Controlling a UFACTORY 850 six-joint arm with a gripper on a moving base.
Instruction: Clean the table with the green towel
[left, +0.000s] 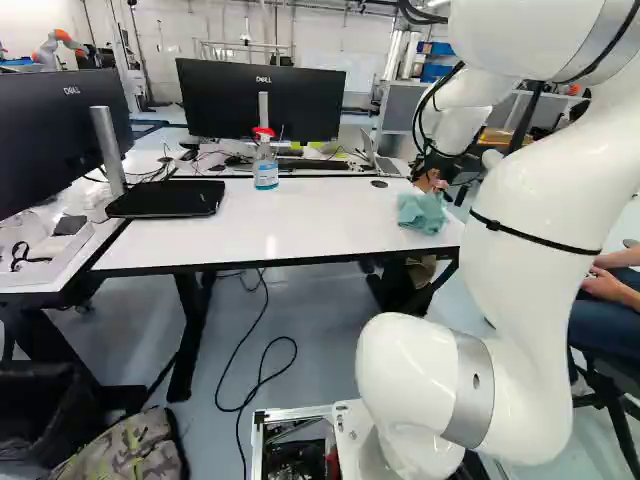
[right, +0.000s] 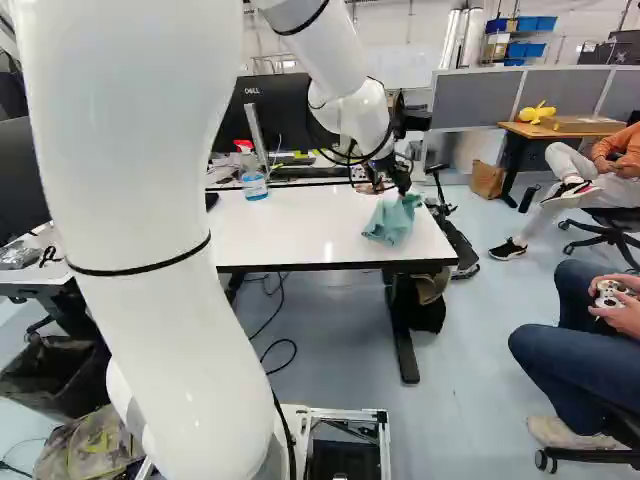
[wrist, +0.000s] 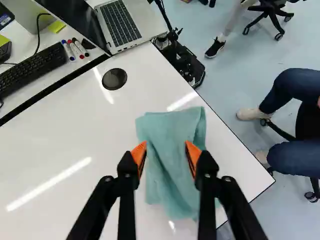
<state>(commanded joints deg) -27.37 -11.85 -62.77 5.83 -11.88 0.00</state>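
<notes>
From where I stand, the white robot arm (right: 180, 240) reaches over the white, dark-edged table (wrist: 65, 145), and its black two-finger gripper (right: 402, 188) hangs over the rumpled teal-green towel (wrist: 172, 170). The jaws are partly open, orange pads apart, with the cloth's folds showing between and beneath them. The towel lies near the table's end, by the corner. Just ahead of it on the tabletop sits a round black disc (wrist: 114, 79), about the nearest thing in a wipe's way. A clear spray bottle with blue liquid and a red top (left: 265, 165) stands well apart from the cloth, near the black seam. Past that seam I can see an open silver laptop (wrist: 120, 25), a few capped markers (wrist: 76, 49) and a black keyboard (wrist: 32, 70). At the left of the left base view, a flat black object takes up tabletop too.
</notes>
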